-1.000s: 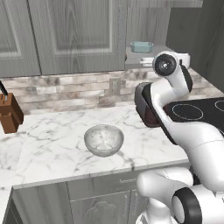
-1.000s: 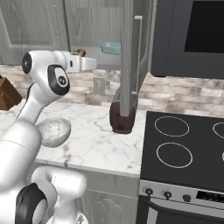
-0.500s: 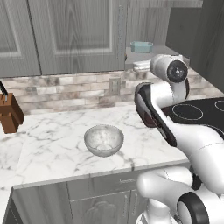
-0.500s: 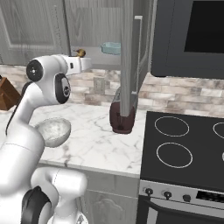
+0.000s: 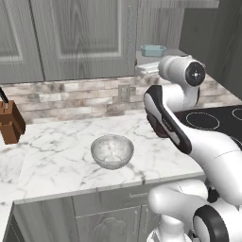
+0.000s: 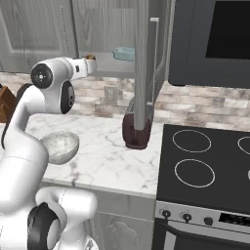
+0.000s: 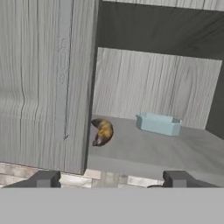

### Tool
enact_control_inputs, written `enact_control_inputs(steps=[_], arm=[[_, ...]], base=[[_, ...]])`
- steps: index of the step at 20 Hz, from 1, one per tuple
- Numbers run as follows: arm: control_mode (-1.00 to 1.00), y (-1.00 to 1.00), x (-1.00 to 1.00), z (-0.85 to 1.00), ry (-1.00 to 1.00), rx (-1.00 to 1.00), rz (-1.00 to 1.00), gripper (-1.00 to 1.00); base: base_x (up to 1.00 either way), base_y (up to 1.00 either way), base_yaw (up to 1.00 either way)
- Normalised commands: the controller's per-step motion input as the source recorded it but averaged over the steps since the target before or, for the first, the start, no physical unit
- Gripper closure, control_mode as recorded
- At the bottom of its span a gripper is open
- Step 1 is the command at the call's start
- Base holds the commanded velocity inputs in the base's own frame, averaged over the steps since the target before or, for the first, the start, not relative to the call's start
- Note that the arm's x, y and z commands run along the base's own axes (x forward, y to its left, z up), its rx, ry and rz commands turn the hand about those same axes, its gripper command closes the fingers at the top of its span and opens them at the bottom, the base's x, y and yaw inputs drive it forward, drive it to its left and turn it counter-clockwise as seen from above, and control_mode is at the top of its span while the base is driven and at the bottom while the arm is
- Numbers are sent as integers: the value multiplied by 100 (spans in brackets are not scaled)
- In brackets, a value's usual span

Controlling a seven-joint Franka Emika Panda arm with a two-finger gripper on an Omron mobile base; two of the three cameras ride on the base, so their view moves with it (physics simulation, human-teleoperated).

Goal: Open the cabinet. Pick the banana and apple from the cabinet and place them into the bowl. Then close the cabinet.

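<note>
- Cabinet point(image 6: 146, 63) half open: right door swung out edge-on toward the camera in the right base view, left door point(image 7: 43, 78) shut.
- Step in hand, as I read it: reach for the shut left door's handle to open it; nothing carried.
- Gripper point(image 7: 109, 178) raised to shelf height at the cabinet mouth, jaws apart, tips wide, nothing between them.
- Banana point(image 7: 103, 131) lies on the lower shelf point(image 7: 166, 148), at the left, just beside the shut door's edge; partly brown.
- Light-blue dish point(image 7: 159, 123) further right and back on the same shelf, apart from the banana; not a target.
- Apple: can't make it out; possibly behind the shut door, can't tell.
- Bowl point(image 5: 112, 151) on the marble counter point(image 5: 56, 156) below, empty; knife block point(image 5: 10, 124) far left.
- Next move calls for going forward and slightly left, tips straddling the left door's handle, then closing to pull that door open.
</note>
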Motion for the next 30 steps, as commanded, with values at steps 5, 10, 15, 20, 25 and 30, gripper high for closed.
enact_control_inputs(steps=[5, 10, 15, 20, 25, 30], arm=[[-100, 9, 0, 18, 0, 0, 2, -100], [-100, 22, 0, 1, 0, 0, 0, -100], [-100, 32, 0, 0, 0, 0, 0, -100], [-100, 24, 0, 9, 0, 0, 0, -100], [-100, 13, 1, 22, 0, 0, 0, -100], [-100, 11, 13, 21, 0, 0, 0, -100]], base=[[0, 0, 0], [0, 0, 0], [0, 0, 0], [0, 0, 0], [0, 0, 0], [0, 0, 0]])
